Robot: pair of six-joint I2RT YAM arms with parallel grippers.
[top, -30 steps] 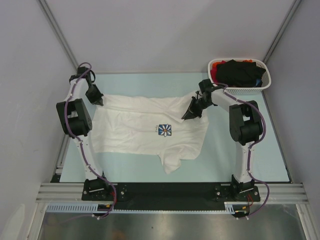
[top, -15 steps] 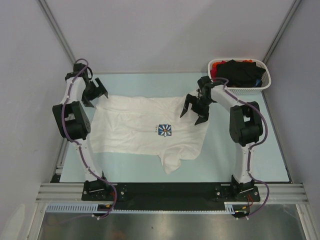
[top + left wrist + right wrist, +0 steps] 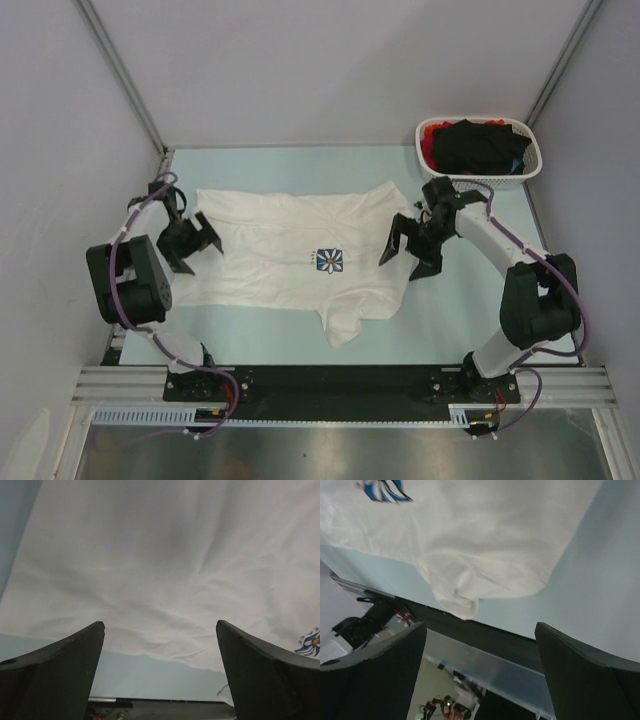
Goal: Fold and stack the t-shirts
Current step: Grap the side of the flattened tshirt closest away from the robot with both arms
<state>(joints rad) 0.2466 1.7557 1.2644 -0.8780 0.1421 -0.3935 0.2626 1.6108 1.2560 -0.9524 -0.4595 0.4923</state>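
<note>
A white t-shirt (image 3: 290,240) with a small blue-square daisy print (image 3: 328,259) lies spread flat on the pale blue table (image 3: 480,310). One sleeve (image 3: 345,325) is bunched at its near edge. My left gripper (image 3: 197,254) hovers open over the shirt's left edge, holding nothing. My right gripper (image 3: 408,260) hovers open over the shirt's right edge, also holding nothing. The left wrist view shows white cloth (image 3: 160,565) beyond the open left gripper (image 3: 160,624). The right wrist view shows the shirt (image 3: 485,540), its bunched sleeve (image 3: 460,597) and the open right gripper (image 3: 480,625).
A white perforated basket (image 3: 500,177) stands at the far right corner, holding a black t-shirt (image 3: 485,145) and a red one (image 3: 428,140). Grey walls close in the table on three sides. A black rail (image 3: 340,380) runs along the near edge.
Both grippers were shut on the shirt's far corners; they have opened, let go and swung toward the near side. The shirt's far edge now lies flat.
</note>
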